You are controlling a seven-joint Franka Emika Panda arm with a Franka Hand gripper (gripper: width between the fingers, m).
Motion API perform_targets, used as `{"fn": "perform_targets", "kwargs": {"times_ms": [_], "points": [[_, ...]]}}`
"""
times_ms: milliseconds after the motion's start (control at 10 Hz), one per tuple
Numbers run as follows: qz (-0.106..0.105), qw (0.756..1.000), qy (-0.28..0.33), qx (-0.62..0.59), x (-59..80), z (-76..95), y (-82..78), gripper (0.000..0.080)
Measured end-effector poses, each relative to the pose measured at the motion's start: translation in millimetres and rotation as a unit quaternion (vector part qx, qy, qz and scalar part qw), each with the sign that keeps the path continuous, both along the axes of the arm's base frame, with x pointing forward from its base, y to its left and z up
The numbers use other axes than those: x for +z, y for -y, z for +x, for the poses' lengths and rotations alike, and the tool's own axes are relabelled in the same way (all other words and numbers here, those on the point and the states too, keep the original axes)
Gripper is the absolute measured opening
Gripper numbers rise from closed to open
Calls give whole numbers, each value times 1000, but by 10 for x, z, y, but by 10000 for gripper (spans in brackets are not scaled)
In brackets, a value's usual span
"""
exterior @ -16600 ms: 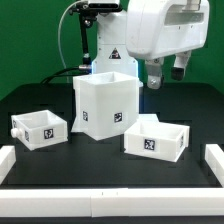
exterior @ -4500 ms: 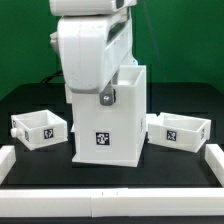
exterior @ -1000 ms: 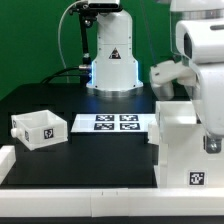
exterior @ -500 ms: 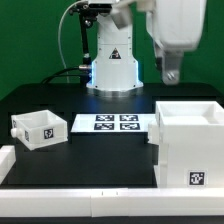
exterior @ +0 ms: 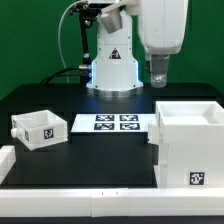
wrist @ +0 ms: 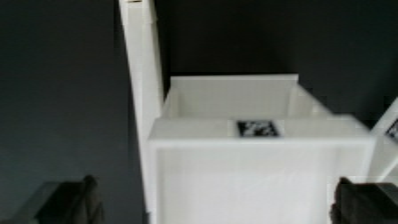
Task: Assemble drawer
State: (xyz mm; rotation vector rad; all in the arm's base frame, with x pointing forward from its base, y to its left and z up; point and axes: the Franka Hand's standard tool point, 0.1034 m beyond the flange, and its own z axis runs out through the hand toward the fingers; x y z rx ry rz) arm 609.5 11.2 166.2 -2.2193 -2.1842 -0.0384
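The drawer's tall white box shell stands at the front on the exterior view's right, open side up, with a tag low on its front. One shallow knobbed tray sits at the exterior view's left. The second tray does not show clearly. My gripper hangs above the shell's back left corner, well clear of it. In the wrist view the gripper is open and empty. Its dark fingertips stand wide apart on either side of the shell below, which carries a tag.
The marker board lies flat in the middle of the black table. A white rail runs along the front edge and up the exterior view's left side. It also shows in the wrist view. The robot base stands behind.
One second ago the arm was low at the box shell. It has since let go, risen, and shifted toward the exterior view's left. The shell and the tray have stayed put.
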Motion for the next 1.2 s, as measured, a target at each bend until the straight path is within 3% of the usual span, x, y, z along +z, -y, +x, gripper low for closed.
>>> {"fn": "perform_targets", "kwargs": {"times_ms": [100,300,400,800,900,1000,1100,1200], "points": [[-3,999,1,32,-14,-172,168,649],[-9,999,-2,50,-23,-679,588,649],[-6,999,3,37,-14,-723,674,649],[-6,999,0,49,-52,-727,681,649],[-4,997,-8,74,-123,-849,819,649],[-3,995,-19,93,-214,-1082,1030,649],[2,992,-27,124,-311,-1364,1306,649],[9,990,-33,140,-363,-1491,1553,649]]}}
